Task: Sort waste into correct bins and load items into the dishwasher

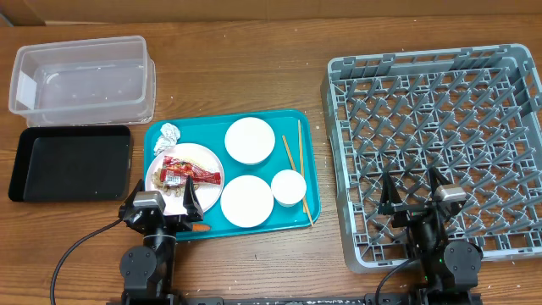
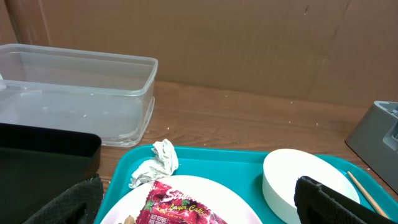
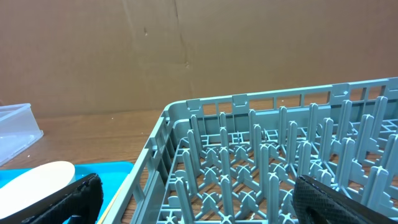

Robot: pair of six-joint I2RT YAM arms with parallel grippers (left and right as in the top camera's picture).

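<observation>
left gripper is hovering wide open and empty. the red snack wrapper is lying just ahead on the white plate, long axis crosswise to the approach. the right gripper is also gaping, well apart over the dish rack.

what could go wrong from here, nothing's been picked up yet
1. The red wrapper lies flat on the plate among food scraps. When the open left gripper pinches it, it may drag scraps off or shift the plate.
2. The crumpled tissue sits close to both the plate and the teal tray wall, leaving little room for fingers.
3. The chopsticks are thin and lie flat, so they may slip, or drop through the grey rack lattice.
</observation>
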